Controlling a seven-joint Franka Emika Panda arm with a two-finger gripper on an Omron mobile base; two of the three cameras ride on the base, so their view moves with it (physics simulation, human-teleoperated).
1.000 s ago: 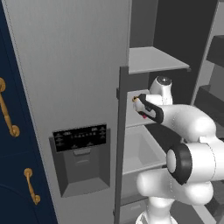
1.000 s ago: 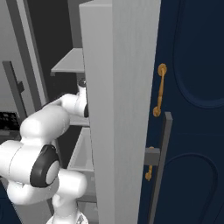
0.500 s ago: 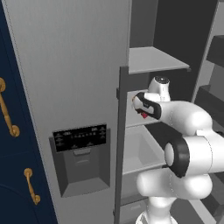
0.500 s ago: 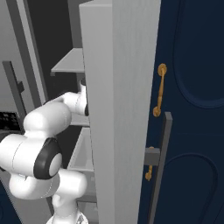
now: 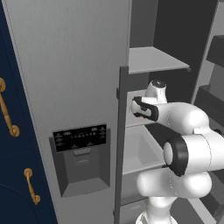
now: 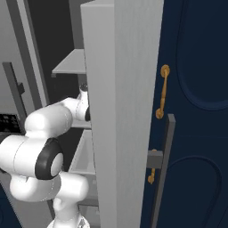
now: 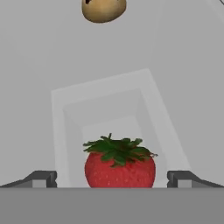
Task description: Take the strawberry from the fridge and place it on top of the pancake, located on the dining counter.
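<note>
1. Two dark fingertips (image 7: 40, 179) of the end effector (image 7: 113, 179) stand wide apart, nothing clamped; small red strawberry (image 7: 119, 162) w/ green leafy cap sits between them, a clear gap each side.
2. Strawberry rests on a pale grey fridge shelf (image 7: 52, 65); a stepped rectangular recess in the grey surface shows just behind it.
3. Round tan lump (image 7: 103, 8) lies farther off on the same grey surface, well apart from the berry.
4. Left base view: white arm w/ dark joints (image 5: 183, 153) reaches into the open tall grey fridge (image 5: 78, 65), wrist at mid-shelf level, beside the long dark vertical door handle (image 5: 120, 144).
5. Black-panelled dispenser (image 5: 81, 137) on the shut door; navy cabinet w/ brass handles (image 5: 8, 114) to its left.
6. Right base view: grey door edge (image 6: 120, 111) hides the wrist.
</note>
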